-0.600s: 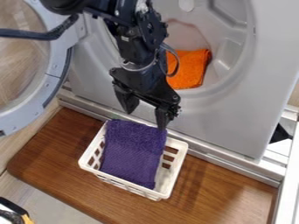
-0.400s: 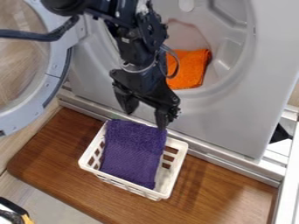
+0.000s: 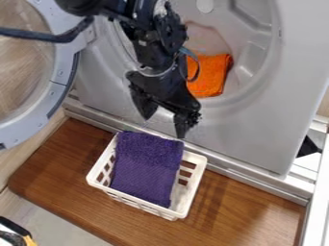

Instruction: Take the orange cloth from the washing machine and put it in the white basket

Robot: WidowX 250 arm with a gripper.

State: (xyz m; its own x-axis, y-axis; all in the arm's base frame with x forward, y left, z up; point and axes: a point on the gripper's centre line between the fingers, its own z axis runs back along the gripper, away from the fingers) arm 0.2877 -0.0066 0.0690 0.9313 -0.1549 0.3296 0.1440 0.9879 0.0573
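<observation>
Orange cloth (image 3: 208,77) still sits in the washer (image 3: 260,127), in the lower part of its round opening; you haven't got it in the basket (image 3: 197,181). Against the last frame, your gripper (image 3: 165,127) has shifted slightly up and to the right in view, and its tips now sit a bit farther from the purple cloth (image 3: 147,168). Both cloths and the basket are unchanged. Purple cloth takes up most of the basket, draped over its back rim, so it's in your way there. Basket is on the wood board (image 3: 247,211), in front of the washer. Door (image 3: 61,79) stands open at left of view, with your arm's cable (image 3: 48,37) crossing it. Your arm and a loop of blue-and-black wire (image 3: 195,72) overlap the orange cloth's left side in view. Arm comes in from the top, wrist tipped so the gripper hangs down in front of the opening, above the basket's back side. Jaws are apart, nothing between them.
</observation>
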